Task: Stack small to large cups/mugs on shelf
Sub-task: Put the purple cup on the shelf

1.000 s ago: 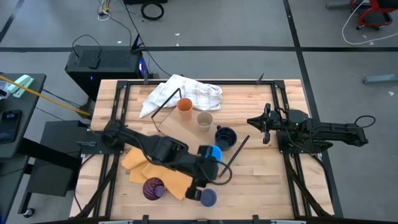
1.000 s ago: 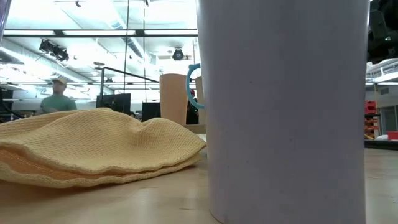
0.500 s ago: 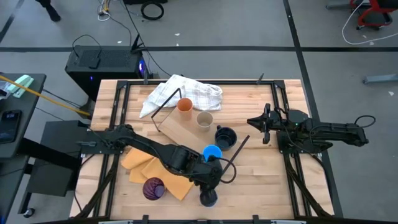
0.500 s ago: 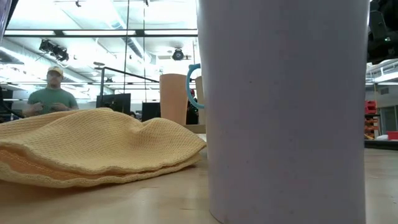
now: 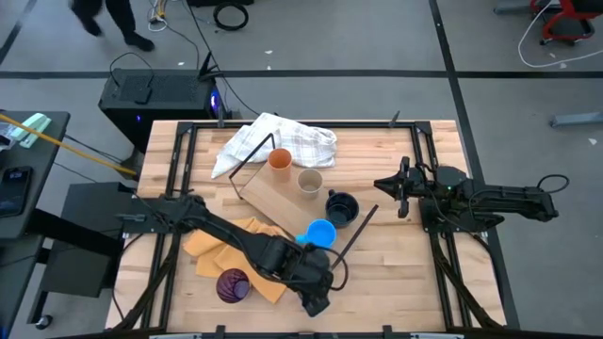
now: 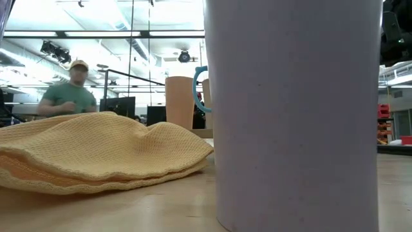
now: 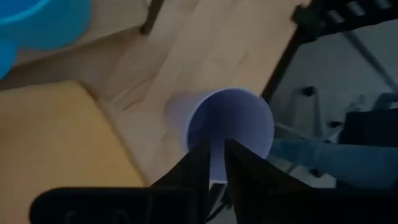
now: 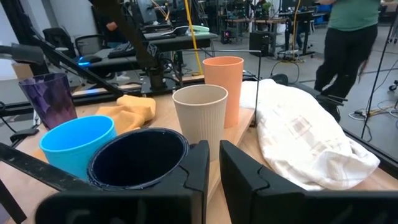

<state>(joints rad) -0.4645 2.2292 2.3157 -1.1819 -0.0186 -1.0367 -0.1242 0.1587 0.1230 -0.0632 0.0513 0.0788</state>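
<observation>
At table's front edge: pale lavender-blue cup (image 7: 227, 127), upright, plain matte wall, beside yellow cloth (image 5: 221, 250). Left gripper (image 7: 214, 165) over its rim, fingers narrow, both still above the cup; nothing gripped yet. Shelf (image 5: 273, 195) tilted mid-table, orange and tan cups on it; no cups nested. Orange cup (image 5: 280, 159), tan cup (image 5: 310, 181), navy mug (image 5: 341, 207), bright blue mug (image 5: 321, 232), purple cup (image 5: 232, 284) apart. Stacking all left. Right gripper (image 8: 214, 165) parked, fingers near together, empty.

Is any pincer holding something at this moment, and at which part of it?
The left pincer is above the pale lavender-blue cup, holding nothing yet. The right pincer holds nothing.
</observation>
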